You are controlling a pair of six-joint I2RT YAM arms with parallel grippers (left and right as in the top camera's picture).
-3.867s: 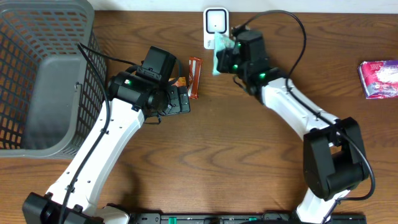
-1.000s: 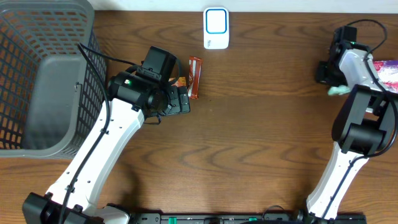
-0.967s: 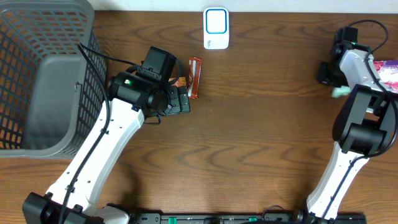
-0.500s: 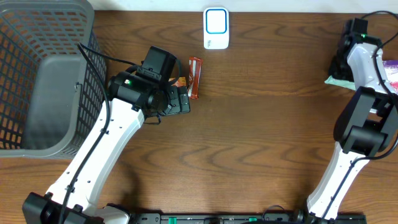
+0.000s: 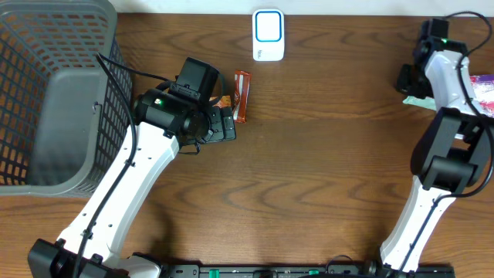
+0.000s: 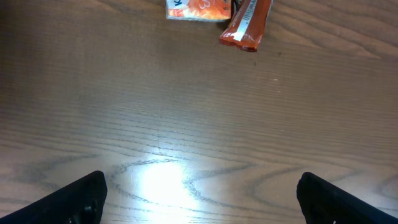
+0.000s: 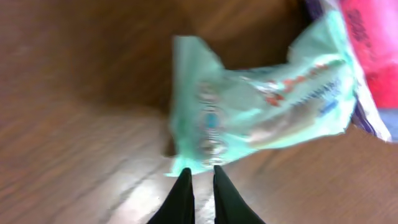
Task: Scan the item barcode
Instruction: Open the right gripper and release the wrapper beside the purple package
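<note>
The item, a mint-green packet (image 5: 421, 100), lies on the table at the far right edge, touching a pink packet (image 5: 484, 91). In the right wrist view the mint packet (image 7: 261, 118) lies just beyond my right gripper (image 7: 199, 176), whose fingers stand almost together with nothing between them. The white scanner (image 5: 268, 35) with a blue outline stands at the back middle, far from that packet. My left gripper (image 6: 202, 199) hangs open over bare wood, short of a red snack bar (image 6: 247, 22) and an orange packet (image 6: 198, 9).
A grey mesh basket (image 5: 77, 23) fills the left end of the table. The red bar (image 5: 241, 95) and orange packet (image 5: 224, 102) lie beside the left gripper (image 5: 225, 123). The right arm (image 5: 448, 69) reaches along the right edge.
The right gripper carried the mint packet from the scanner to the right edge, let it go on the table and drew back with its fingers closing. The left arm has stayed still.
</note>
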